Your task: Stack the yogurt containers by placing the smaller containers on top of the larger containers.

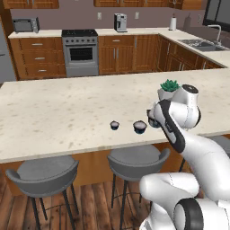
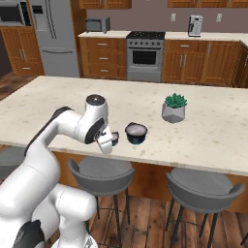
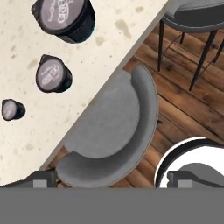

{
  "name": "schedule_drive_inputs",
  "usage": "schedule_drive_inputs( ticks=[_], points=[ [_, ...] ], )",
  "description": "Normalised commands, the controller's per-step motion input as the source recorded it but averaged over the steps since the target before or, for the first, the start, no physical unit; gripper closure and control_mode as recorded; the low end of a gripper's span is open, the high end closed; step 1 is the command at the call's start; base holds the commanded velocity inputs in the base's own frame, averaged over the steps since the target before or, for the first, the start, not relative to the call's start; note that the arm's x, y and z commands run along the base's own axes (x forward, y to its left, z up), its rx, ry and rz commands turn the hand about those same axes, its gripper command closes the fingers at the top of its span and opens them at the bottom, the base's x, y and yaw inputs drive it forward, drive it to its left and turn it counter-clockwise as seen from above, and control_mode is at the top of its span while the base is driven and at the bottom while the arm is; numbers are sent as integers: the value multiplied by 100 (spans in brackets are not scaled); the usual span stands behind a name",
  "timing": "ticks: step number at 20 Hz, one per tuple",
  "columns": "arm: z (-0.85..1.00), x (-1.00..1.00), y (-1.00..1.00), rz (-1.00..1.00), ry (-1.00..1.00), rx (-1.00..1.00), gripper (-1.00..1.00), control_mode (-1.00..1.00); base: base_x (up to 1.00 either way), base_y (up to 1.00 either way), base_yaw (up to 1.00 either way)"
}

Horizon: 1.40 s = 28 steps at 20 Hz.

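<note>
Three yogurt containers stand apart in a row on the island counter (image 1: 67,112), dark cups with pale lids. In the hand view the largest (image 3: 65,17) is at the top, the mid-sized one (image 3: 53,74) below it, and the tiniest (image 3: 12,109) at the left edge. The left base view shows the tiniest (image 1: 114,125), the mid-sized (image 1: 140,126), and the largest (image 1: 154,121) partly behind my arm. My gripper (image 3: 113,178) is open and holds nothing. It hangs over the counter's front edge, beside the cups and clear of them. In the right base view my hand (image 2: 104,144) covers part of the mid-sized cup (image 2: 115,139), next to the largest (image 2: 136,133).
A green potted plant (image 2: 174,107) stands on the counter behind the cups. Grey bar stools (image 3: 109,131) sit under the counter's front edge, over a wooden floor (image 3: 188,109). Stove and cabinets line the far wall.
</note>
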Motion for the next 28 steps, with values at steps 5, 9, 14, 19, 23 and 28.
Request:
schedule_drive_inputs(
  ticks=[5, 9, 14, 19, 23, 28],
  points=[
    [-17, 35, 2, 0, 0, 0, -100, -100, 0, 0, 0],
    [-10, 22, 22, 0, -1, 0, -100, -100, 0, 0, 0],
    [-16, 11, 8, 0, -1, 0, -100, -100, 0, 0, 0],
    [-21, 8, 0, 0, -2, 0, -100, -100, 0, 0, 0],
    [-21, 25, 0, 0, -4, 1, -100, -100, 0, 0, 0],
    [-3, 28, 4, -1, -7, 0, -100, -100, 0, 0, 0]
  ],
)
